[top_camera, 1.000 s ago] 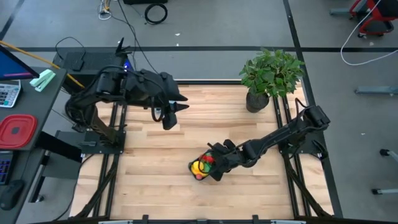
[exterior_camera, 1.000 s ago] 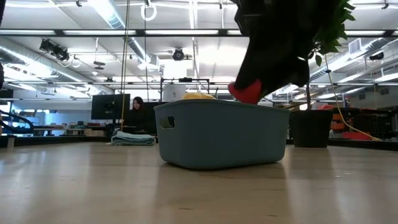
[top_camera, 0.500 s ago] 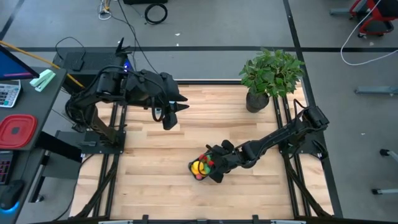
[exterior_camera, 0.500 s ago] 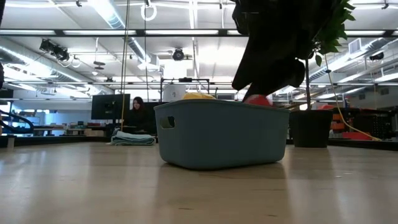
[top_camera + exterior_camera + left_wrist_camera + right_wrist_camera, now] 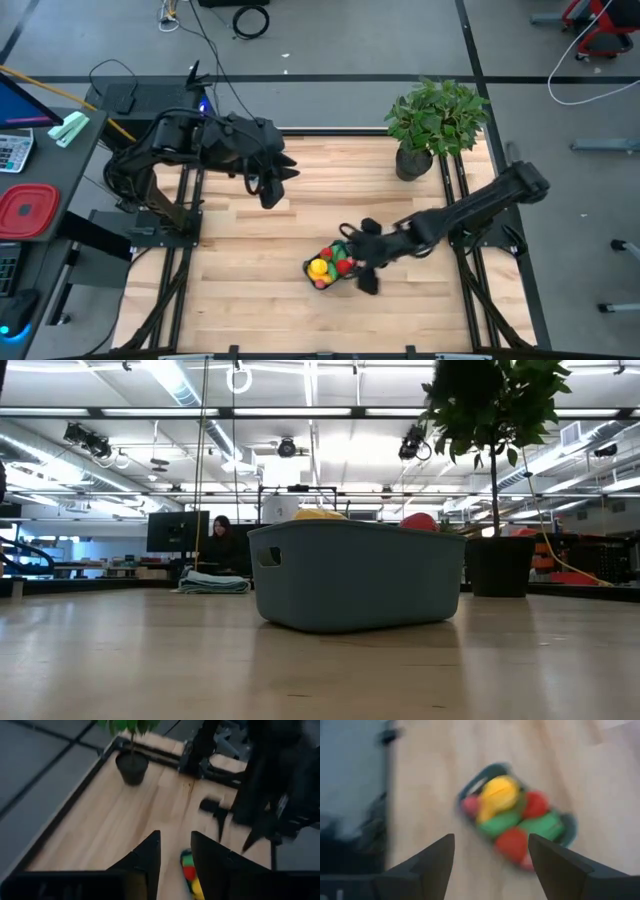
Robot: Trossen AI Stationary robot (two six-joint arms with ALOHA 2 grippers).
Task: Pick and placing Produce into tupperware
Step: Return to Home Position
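**Packed and Standing at Lower Centre**

The tupperware is seen at the lower centre of the high view, with the produce heaped inside. The right gripper is held just right of it, spread wide apart. The left gripper, likewise parted, is held at upper left.

Overhead, table-level, two wrist views; all share tupperware.

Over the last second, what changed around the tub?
The right gripper let the red strawberry drop into the teal tub. It then rose out of the low view and drew back slightly toward its base, fingers open. The tub, the potted plant and the left gripper at the table's back left stayed put.
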